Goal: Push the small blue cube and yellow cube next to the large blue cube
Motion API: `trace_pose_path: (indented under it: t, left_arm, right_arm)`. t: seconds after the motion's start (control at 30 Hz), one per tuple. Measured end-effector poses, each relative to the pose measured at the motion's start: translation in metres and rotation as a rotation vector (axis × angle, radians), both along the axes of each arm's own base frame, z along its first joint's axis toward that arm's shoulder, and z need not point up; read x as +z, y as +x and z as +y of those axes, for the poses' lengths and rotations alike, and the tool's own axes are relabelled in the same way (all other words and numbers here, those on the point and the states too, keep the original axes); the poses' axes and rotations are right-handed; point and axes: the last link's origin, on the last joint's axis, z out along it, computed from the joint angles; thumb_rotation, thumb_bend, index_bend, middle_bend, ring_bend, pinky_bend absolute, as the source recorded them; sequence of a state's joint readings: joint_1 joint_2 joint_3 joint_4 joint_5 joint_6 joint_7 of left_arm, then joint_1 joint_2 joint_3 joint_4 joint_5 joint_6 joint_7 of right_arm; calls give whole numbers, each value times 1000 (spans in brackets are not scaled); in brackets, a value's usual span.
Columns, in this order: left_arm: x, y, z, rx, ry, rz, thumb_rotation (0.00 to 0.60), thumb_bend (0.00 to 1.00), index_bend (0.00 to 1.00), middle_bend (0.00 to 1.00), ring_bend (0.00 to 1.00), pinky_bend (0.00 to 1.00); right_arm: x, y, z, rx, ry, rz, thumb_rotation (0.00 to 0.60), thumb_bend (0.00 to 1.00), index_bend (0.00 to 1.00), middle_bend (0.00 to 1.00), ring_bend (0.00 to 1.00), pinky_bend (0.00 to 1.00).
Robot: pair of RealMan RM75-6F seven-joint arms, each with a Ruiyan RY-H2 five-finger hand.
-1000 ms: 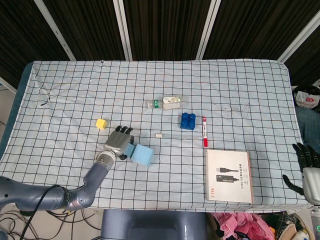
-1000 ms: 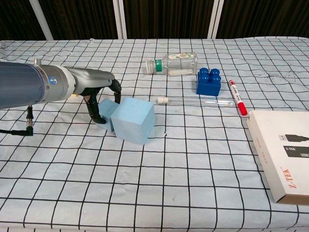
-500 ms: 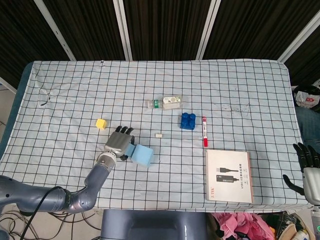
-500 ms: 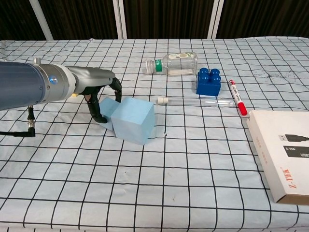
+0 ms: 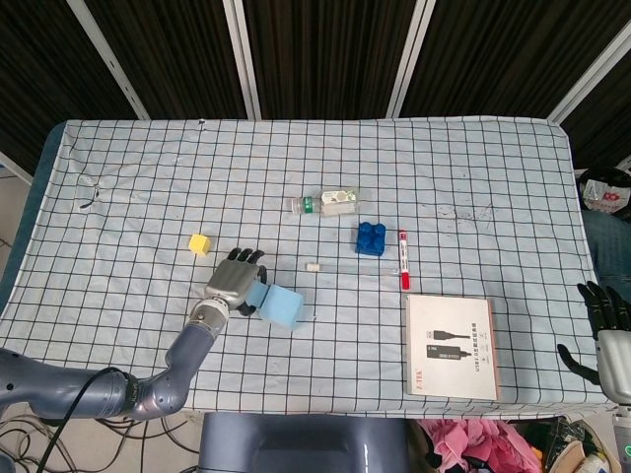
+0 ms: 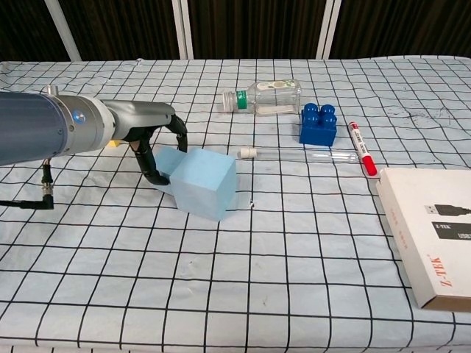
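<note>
The small light-blue foam cube (image 6: pixel 168 165) lies touching the left face of the large light-blue foam cube (image 6: pixel 204 182), on the checked cloth of the counter (image 6: pixel 294 243). The left hand (image 6: pixel 156 140) sits directly over and behind the small cube, fingers curled down around it; whether it grips the cube or only presses against it cannot be told from either view.

The small yellow cube (image 5: pixel 200 243) is well apart from the pair. From the left hand it lies up and to the left in the head view, on the side away from the large cube. In the chest view only a sliver of yellow shows behind the left forearm.

Judgement: the small blue cube appears placed; the yellow cube is not yet done. The left hand is far nearer to it. The coming push should start from the yellow cube's far-left side and run toward the large cube.

The right hand (image 5: pixel 603 315) rests at the counter's right edge, fingers apart, holding nothing.
</note>
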State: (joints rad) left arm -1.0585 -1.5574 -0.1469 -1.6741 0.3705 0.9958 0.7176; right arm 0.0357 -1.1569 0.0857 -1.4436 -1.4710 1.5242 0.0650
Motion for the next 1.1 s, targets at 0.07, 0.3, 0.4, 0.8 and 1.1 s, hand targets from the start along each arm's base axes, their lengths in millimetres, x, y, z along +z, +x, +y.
trace_pose_path:
  t: [0.07, 0.3, 0.4, 0.8, 1.1]
  left_arm:
    - [0, -1, 0, 0, -1, 2, 600, 301, 468, 66, 0, 0]
    - [-2, -2, -1, 14, -11, -14, 600, 301, 467, 66, 0, 0]
    - [-2, -2, -1, 19, -17, -22, 600, 301, 464, 66, 0, 0]
    - [-3, -6, 0, 60, -64, -72, 600, 206, 282, 57, 0, 0]
    - [0, -7, 2, 36, -64, -73, 600, 138, 189, 54, 0, 0]
  right_arm:
    - [0, 0, 0, 1, 2, 1, 600, 220, 0, 40, 0, 107]
    - [-1, 1, 0, 3, 2, 2, 600, 221, 0, 41, 0, 107]
    - [-1, 1, 0, 2, 3, 3, 600, 220, 0, 41, 0, 107]
    - [-1, 1, 0, 1, 6, 3, 600, 220, 0, 40, 0, 107]
    - [-2, 0, 0, -4, 8, 1, 600, 220, 0, 41, 0, 107]
